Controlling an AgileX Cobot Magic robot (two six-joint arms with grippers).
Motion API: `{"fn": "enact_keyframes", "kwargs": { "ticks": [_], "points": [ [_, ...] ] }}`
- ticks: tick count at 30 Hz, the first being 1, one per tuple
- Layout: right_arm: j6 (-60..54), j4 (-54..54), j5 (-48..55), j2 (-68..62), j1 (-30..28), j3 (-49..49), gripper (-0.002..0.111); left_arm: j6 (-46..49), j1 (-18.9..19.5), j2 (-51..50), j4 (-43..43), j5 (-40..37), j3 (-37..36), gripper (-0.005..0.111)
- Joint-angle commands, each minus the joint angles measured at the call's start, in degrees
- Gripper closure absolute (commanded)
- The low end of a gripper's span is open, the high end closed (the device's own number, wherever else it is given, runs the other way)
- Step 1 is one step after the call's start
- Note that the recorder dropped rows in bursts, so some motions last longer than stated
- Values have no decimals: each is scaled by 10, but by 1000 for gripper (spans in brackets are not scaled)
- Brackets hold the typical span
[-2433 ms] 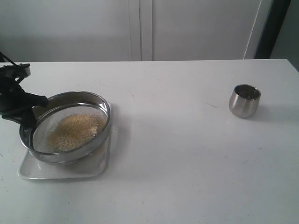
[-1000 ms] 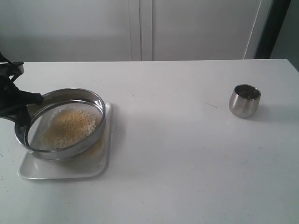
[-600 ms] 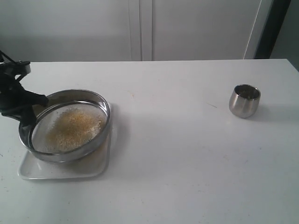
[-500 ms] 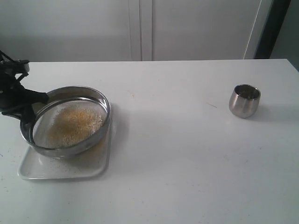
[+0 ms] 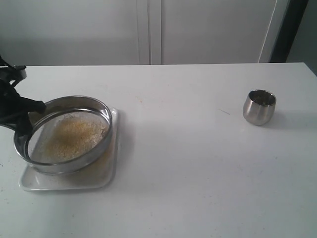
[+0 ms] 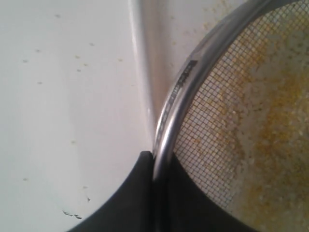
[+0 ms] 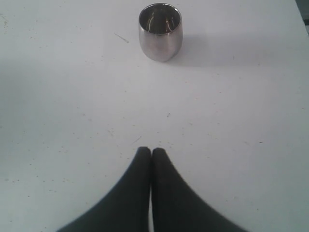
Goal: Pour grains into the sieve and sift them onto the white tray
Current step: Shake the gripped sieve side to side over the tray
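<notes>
A: How many things are sitting on the table [image 5: 188, 163]?

B: One white tray [image 5: 64, 183] and one steel cup [image 5: 259, 106].

A: Where are the grains [image 5: 74, 136] lying?

B: Mostly in the sieve, which is hanging tilted over the tray. A little yellow dust is lying on the tray itself.

A: And the pincers?

B: The left gripper [image 6: 157, 166] is clamping the sieve's rim. The right gripper [image 7: 150, 153] is pressing its fingers together, well apart from the cup.

A: Any writing?

B: One dark mark is showing on the rim, too blurred to read.
</notes>
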State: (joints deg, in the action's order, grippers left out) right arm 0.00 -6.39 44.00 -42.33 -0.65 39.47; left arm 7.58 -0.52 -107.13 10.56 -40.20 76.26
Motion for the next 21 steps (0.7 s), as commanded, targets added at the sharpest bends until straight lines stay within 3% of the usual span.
{"fn": "enact_keyframes", "kwargs": {
  "ticks": [1,6,9,12,15,17,18,19,21],
  "points": [
    [3,0,-3,3,1,-2,108,-28,-4,7,-11,43,4,107],
    [3,0,-3,3,1,-2,108,-16,-5,-2,0,-67,28,107],
    [3,0,-3,3,1,-2,108,20,-17,25,23,-33,2,107],
    [3,0,-3,3,1,-2,108,33,-22,26,-12,26,4,107],
    [3,0,-3,3,1,-2,108,-117,3,17,-43,26,22,107],
    [3,0,-3,3,1,-2,108,-50,-8,17,25,-31,22,107],
    [3,0,-3,3,1,-2,108,35,-35,19,33,-39,15,107],
    [3,0,-3,3,1,-2,108,47,-46,19,1,-7,8,107],
    [3,0,-3,3,1,-2,108,-125,-33,8,-87,53,5,107]
  ]
}}
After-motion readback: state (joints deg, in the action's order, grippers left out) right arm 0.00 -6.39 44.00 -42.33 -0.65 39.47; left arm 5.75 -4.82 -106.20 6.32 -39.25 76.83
